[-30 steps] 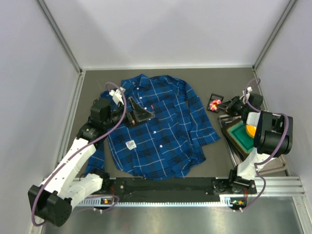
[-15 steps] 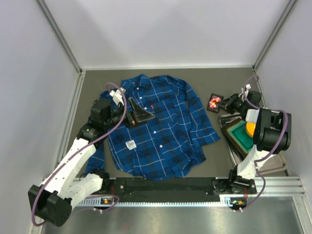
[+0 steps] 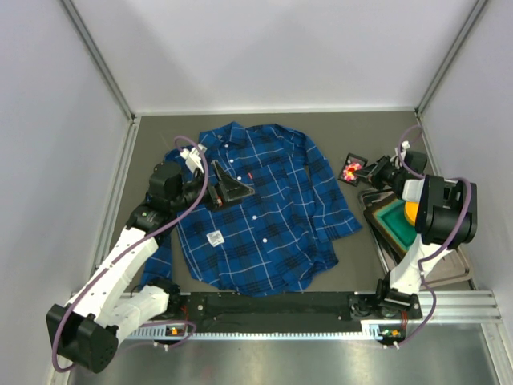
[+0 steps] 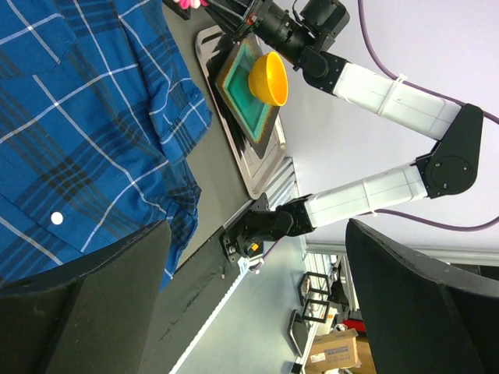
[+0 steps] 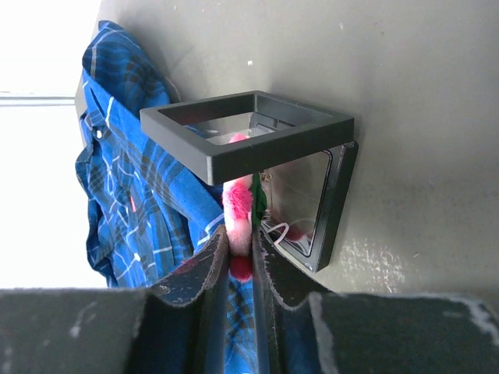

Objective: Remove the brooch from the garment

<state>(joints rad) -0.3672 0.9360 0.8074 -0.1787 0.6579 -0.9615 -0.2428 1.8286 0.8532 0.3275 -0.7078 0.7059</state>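
Matte dark-grey table [image 3: 345, 132] between plain pale walls [image 3: 280, 56]; the garment [image 3: 264, 208], soft blue plaid, lies spread flat.
The right gripper [image 5: 241, 238] has its thin fingers almost together, pinching the pink beaded brooch [image 5: 238, 214] at the mouth of a square black frame box [image 5: 257, 136], right of the shirt and clear of it. The left gripper [image 4: 253, 234] hangs spread wide over the shirt's chest.

Your overhead view is evenly lit, shadows faint. The right wrist view blows out white at left; the right hand [image 5: 240, 248] blurs close up.
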